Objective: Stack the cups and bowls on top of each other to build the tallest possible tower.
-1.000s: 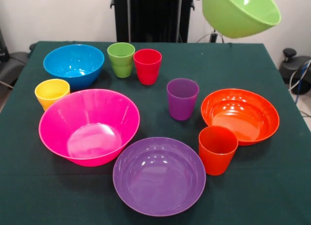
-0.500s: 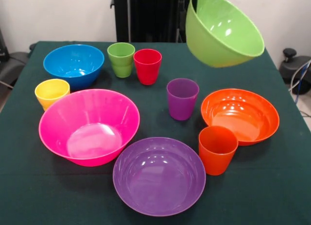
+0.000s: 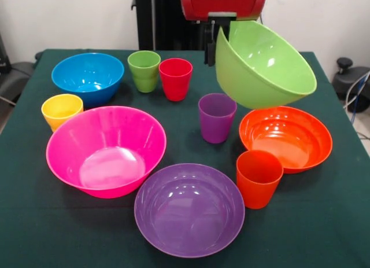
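Green bowl (image 3: 263, 65) hung in mid-air, tilted, its mouth turned up and toward the camera, just above the orange bowl (image 3: 286, 138) and beside the purple cup (image 3: 217, 117). The gripper (image 3: 218, 33) came down from the red arm (image 3: 222, 3) at the bowl's far rim; it looked clamped on that rim, one finger apparently inside the wall and one outside, since nothing else carried the bowl.

Glossy plastic, that — stiff, thin-walled and probably light, but slick. An edge pinch was the only real hold on something that wide, and it let the bowl swing and hang crooked, as it did here.

No tower stood yet. The pink bowl (image 3: 107, 149), widest of the lot, sat empty at the table's (image 3: 34, 221) near side, the purple bowl (image 3: 189, 210) next to it, the blue bowl (image 3: 88, 77) farther back. Yellow cup (image 3: 62, 110), green cup (image 3: 144, 70), red cup (image 3: 175, 78) and orange cup (image 3: 259, 178) all stood upright and apart. The tapered cups would likely take a grip across the rim or wall.
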### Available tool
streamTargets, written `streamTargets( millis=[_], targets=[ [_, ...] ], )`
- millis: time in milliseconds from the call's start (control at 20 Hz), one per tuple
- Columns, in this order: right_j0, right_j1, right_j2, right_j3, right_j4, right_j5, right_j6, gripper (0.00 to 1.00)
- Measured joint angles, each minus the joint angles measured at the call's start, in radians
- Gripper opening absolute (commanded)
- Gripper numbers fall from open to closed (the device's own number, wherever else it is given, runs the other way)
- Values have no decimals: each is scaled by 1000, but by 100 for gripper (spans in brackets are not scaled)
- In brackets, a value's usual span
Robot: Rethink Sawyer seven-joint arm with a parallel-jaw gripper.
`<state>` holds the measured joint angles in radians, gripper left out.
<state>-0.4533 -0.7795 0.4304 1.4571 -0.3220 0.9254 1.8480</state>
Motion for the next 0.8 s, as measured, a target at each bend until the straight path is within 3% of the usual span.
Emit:
streamTargets(
  millis=[350,800],
  targets=[
    [-41,36,56,-108,-34,116,-110,0],
    [-83,50,88,-159,-40,130,-171,0]
  ],
)
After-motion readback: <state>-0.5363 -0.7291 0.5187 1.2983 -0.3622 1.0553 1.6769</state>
